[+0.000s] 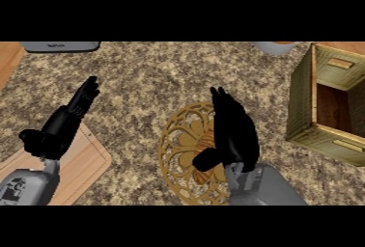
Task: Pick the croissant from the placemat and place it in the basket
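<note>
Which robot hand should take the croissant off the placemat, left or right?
Right. The right robot hand already hovers open over the placemat, where a bit of croissant shows beside it, and the basket stands on that side. The left robot hand rests open over the wooden board.

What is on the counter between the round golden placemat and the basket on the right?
Nothing: in the head view only bare speckled counter separates the placemat from the basket. The right robot hand hangs over the placemat.
</note>
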